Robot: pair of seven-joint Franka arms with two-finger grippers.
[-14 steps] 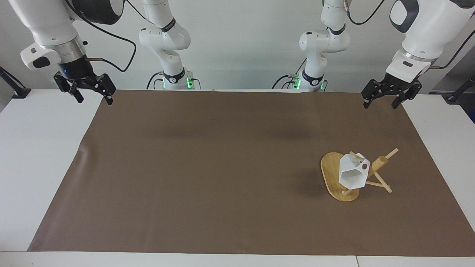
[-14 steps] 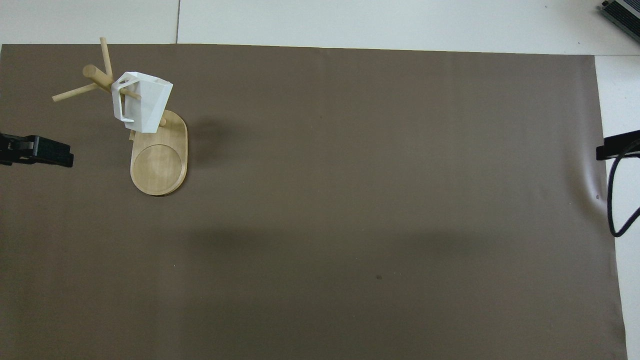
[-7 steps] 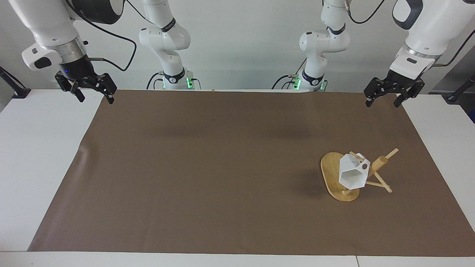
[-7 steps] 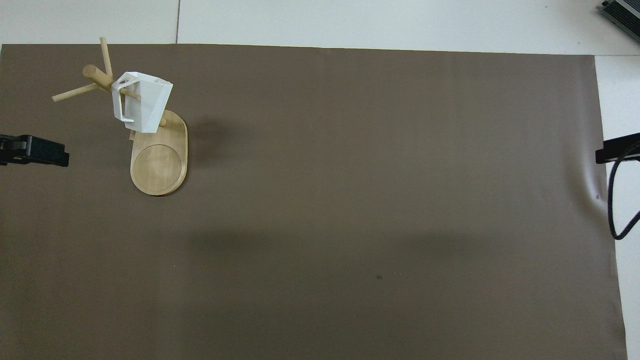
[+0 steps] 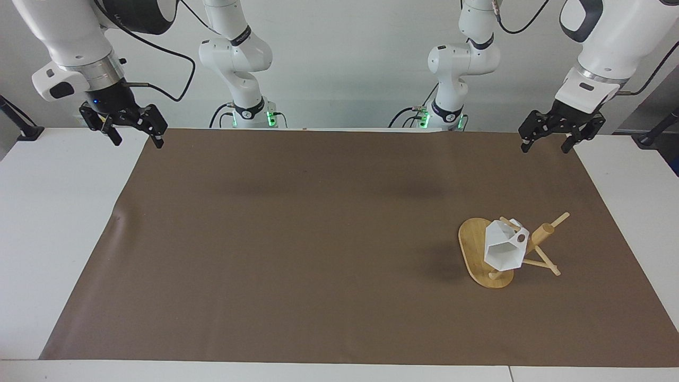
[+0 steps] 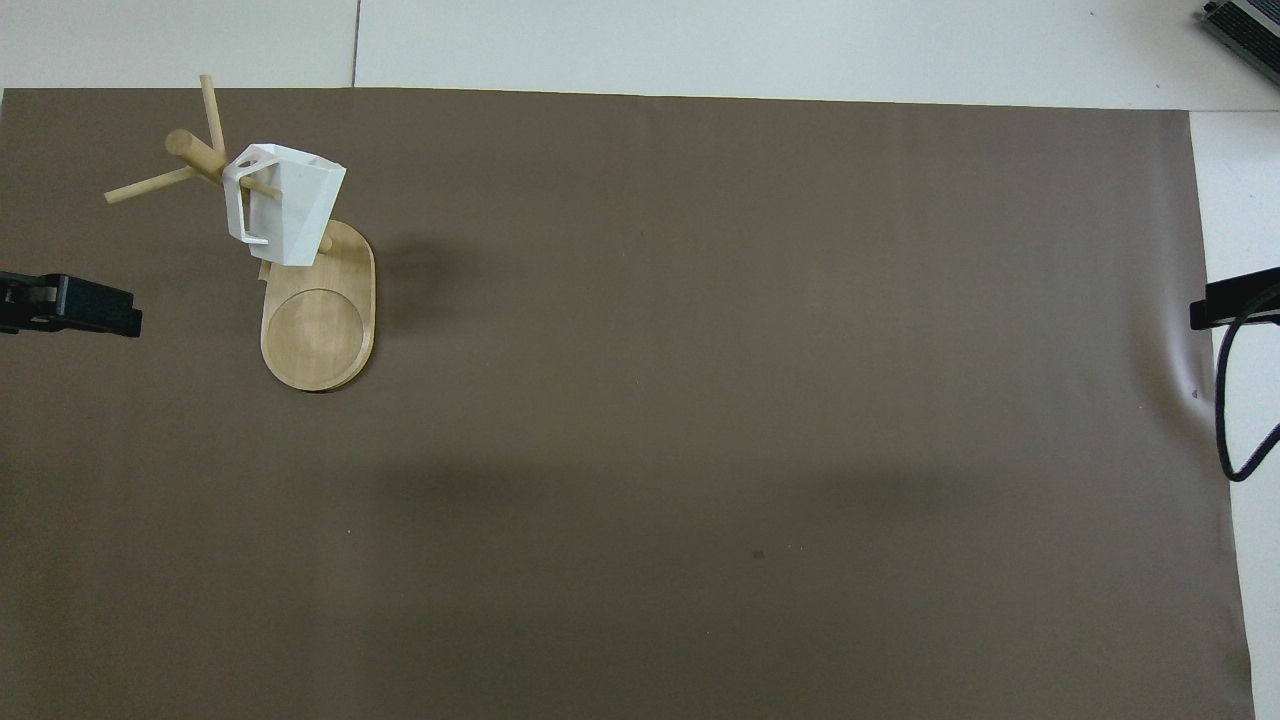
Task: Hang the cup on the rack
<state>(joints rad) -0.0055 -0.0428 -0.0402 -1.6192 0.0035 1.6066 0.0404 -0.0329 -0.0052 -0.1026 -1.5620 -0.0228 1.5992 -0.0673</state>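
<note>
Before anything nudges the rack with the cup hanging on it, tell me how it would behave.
The rack probably slides stiffly on its flat oval base rather than rolling. With the cup hung on one peg off the post, it may tip toward the cup's side. The cup hangs only by its handle, so a jolt could swing or drop it.

- Robotics lab bench, not a home or kitchen.
- White table (image 5: 58,223) with a brown mat (image 5: 318,239) laid flat over the work area.
- Arm bases (image 5: 249,114) bolted at the table edge, green status LEDs lit.
- Loose black cables (image 5: 170,58) against a bare white wall (image 5: 345,53).
</note>
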